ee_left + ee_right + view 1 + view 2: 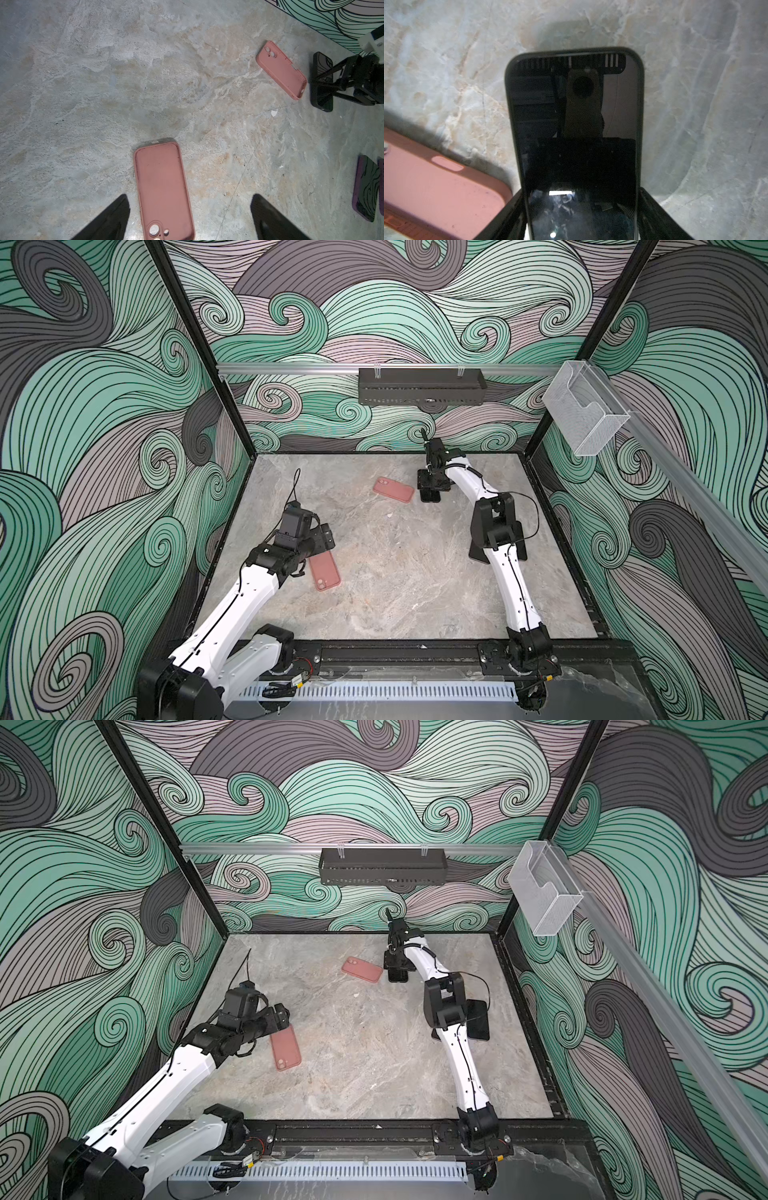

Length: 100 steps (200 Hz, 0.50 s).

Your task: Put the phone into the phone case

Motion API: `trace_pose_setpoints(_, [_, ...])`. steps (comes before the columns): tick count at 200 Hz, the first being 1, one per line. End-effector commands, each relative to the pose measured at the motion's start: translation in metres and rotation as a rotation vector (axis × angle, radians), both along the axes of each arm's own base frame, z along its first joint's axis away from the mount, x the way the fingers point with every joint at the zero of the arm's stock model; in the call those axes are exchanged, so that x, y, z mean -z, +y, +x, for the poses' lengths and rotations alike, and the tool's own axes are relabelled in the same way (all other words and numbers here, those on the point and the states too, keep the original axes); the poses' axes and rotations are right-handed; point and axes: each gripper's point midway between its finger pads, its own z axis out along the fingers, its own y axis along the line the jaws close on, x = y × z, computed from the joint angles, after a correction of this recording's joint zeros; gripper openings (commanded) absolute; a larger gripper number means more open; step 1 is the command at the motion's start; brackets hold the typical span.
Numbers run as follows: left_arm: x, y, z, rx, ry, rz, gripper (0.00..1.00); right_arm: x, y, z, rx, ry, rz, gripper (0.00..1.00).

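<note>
Two pink phone cases lie hollow side up on the stone table. The near phone case [324, 571] [286, 1048] [164, 187] sits under my left gripper [328, 534] [190, 197], which hangs open above its camera-hole end without touching it. The far phone case [393, 489] [362, 969] [282, 70] [436, 187] lies at the back. Just right of it, my right gripper [432, 491] [398, 970] [580, 197] is shut on the long edges of a black phone [430, 496] [322, 81] [575, 124], screen up, low over the table.
Further dark phones [478, 1019] [365, 187] lie on the table partly under the right arm's elbow. A black basket [422, 386] hangs on the back rail and a clear holder [582, 406] on the right wall. Patterned walls close in the table [395, 593].
</note>
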Motion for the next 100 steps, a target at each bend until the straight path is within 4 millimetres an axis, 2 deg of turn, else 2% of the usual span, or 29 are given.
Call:
trace_pose_setpoints(1, [-0.009, 0.001, 0.000, -0.009, -0.005, -0.011, 0.93, -0.003, -0.009, 0.012, 0.033, -0.031, 0.008, 0.25])
trace_pose_setpoints(59, [-0.008, 0.001, 0.002, -0.008, 0.003, -0.010, 0.93, 0.004, -0.006, 0.019, 0.043, -0.038, 0.057, 0.29])
trace_pose_setpoints(83, [-0.007, 0.000, 0.003, -0.006, 0.006, -0.010, 0.93, 0.005, -0.003, 0.021, 0.049, -0.040, 0.080, 0.34])
trace_pose_setpoints(100, [-0.007, 0.000, 0.003, -0.007, 0.008, -0.011, 0.93, 0.004, -0.002, 0.022, 0.049, -0.044, 0.083, 0.41])
